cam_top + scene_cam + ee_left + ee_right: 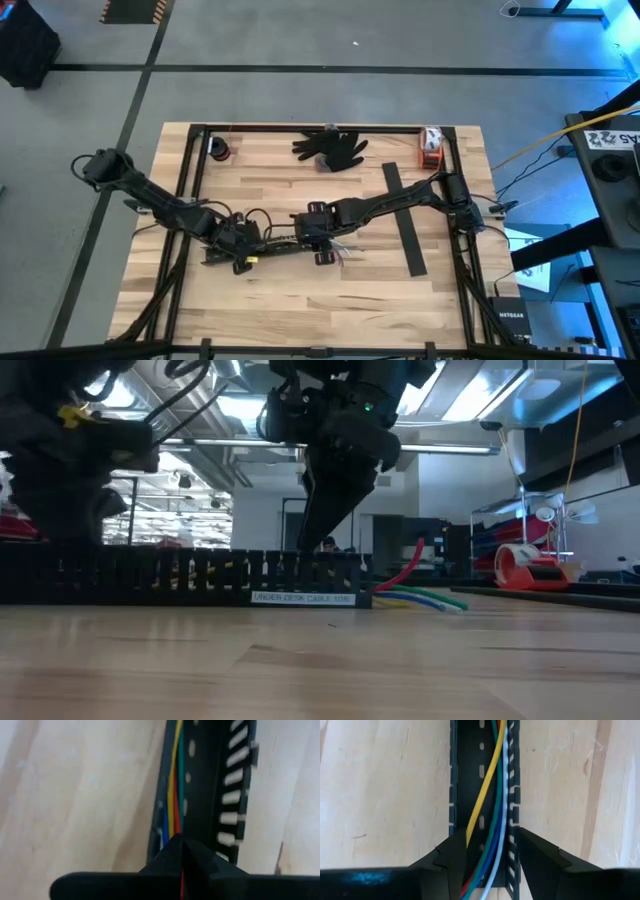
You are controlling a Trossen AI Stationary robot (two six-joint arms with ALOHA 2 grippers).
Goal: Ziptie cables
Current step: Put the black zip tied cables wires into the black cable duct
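The cables (492,820), yellow, green, blue, red and white, already lie along the inside of the black slotted channel (470,775) near the middle of the table (300,300), with their loose ends spilling out of its right end in the low view. The left gripper (182,852) is at the channel's left part, its jaws shut and held over the cables there. The right gripper (490,857) is over the channel just to the right, its jaws part open and straddling the channel walls and the cables between them, not visibly pinching anything. No ziptie shows around the bundle in any view, so the laying-in looks done while the tying itself appears not yet started.
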